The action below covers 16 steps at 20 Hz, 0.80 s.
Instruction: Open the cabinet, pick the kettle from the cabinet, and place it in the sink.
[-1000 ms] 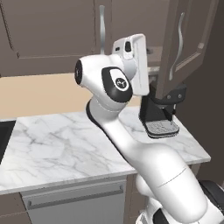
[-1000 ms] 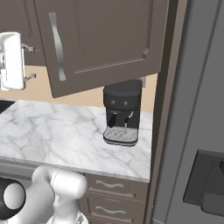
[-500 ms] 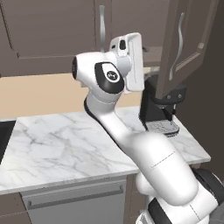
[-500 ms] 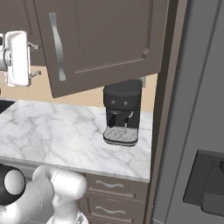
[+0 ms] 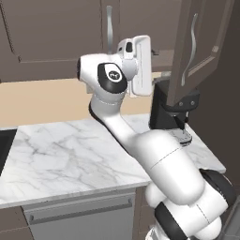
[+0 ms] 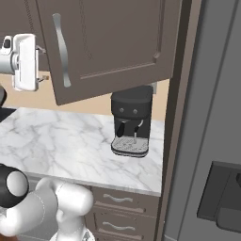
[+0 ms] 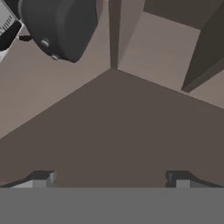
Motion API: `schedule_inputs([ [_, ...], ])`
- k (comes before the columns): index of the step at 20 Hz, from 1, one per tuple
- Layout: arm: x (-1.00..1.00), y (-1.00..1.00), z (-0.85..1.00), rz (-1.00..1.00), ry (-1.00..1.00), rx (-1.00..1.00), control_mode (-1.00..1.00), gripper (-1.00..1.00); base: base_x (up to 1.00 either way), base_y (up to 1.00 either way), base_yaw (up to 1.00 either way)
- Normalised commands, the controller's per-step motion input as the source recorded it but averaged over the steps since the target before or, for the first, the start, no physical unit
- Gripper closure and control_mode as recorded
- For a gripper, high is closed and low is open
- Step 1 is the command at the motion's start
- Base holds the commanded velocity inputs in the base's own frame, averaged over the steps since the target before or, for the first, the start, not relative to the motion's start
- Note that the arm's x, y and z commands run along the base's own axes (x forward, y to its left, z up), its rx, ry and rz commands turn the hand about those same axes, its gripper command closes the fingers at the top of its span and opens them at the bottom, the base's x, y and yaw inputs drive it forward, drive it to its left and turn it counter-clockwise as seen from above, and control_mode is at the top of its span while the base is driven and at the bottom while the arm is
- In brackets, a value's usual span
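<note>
From my seat, the arm is raised high with the gripper [image 7: 109, 178] lifted to the level of the cabinet [image 6: 108, 42], whose right-hand door stands swung out over the marble counter [image 5: 70, 154]. In the hand view I see the two dark finger tips far apart at the bottom, spread wide with nothing between them, and beyond them only brown surfaces meeting at a corner (I take this for the underside and inner panels of the cabinet, though the angle makes it hard to be sure). A dark rounded body sits at the upper left of that view, and it looks like the top of the black coffee machine [image 6: 132, 120], which stands on the counter under the open door. The white hand [image 5: 139, 65] sits just beside the long curved silver handle [image 5: 109, 28] of the closed left door in the left base view. I cannot make out the kettle from here. A grey front with a bar handle [image 5: 77, 211] lies below the counter edge.
</note>
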Motion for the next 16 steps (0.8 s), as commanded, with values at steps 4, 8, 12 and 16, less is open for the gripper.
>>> schedule_inputs([
  [4,0.07,-0.22,0.0,-0.06,0.0,0.0,-1.0,-1.0,0.0,0.0,0.0],
  [8,0.01,-0.26,0.0,-0.06,0.0,0.0,-1.0,-1.0,0.0,0.0,0.0],
  [12,0.02,-0.23,0.0,-0.06,0.0,0.0,-1.0,-1.0,0.0,0.0,0.0],
  [16,0.01,-0.2,0.0,-0.05,0.0,0.0,-1.0,-1.0,0.0,0.0,0.0],
])
